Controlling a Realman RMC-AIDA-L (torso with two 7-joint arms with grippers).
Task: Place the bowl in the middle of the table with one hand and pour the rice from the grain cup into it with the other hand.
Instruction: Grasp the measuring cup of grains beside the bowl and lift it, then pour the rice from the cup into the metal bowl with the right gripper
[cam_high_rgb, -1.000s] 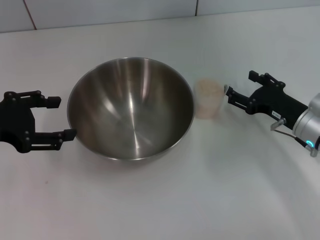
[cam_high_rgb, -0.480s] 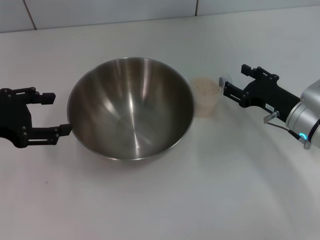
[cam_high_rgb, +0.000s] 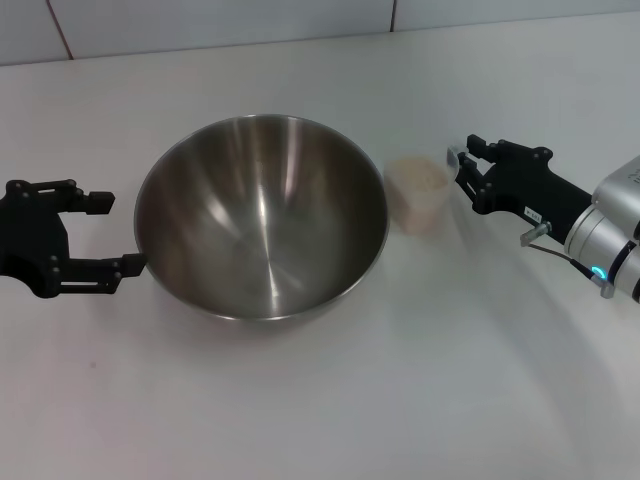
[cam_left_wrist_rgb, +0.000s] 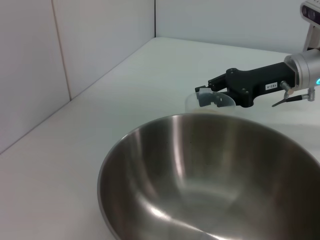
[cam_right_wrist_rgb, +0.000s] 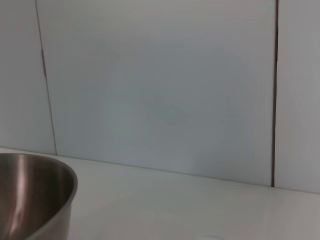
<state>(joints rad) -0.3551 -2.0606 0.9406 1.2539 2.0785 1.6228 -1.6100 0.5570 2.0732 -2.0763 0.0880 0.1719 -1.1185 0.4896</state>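
The steel bowl (cam_high_rgb: 260, 215) stands on the white table (cam_high_rgb: 330, 400), about in its middle. It also shows in the left wrist view (cam_left_wrist_rgb: 210, 175) and the right wrist view (cam_right_wrist_rgb: 30, 200). My left gripper (cam_high_rgb: 118, 233) is open just left of the bowl, with the jaws apart beside the rim. The grain cup (cam_high_rgb: 420, 195), holding rice (cam_high_rgb: 420, 175), stands close to the bowl's right side. My right gripper (cam_high_rgb: 462, 168) is at the cup's right rim and is still closing on it. The left wrist view shows the right gripper (cam_left_wrist_rgb: 212, 96) at the cup's rim (cam_left_wrist_rgb: 192, 100).
A tiled white wall (cam_high_rgb: 200, 25) runs along the table's far edge and also fills the right wrist view (cam_right_wrist_rgb: 160, 90). The table's near half is bare white.
My right gripper has moved left, turned, and closed in on the cup's right rim; the cup has shifted slightly right. My left gripper has eased slightly away from the bowl.
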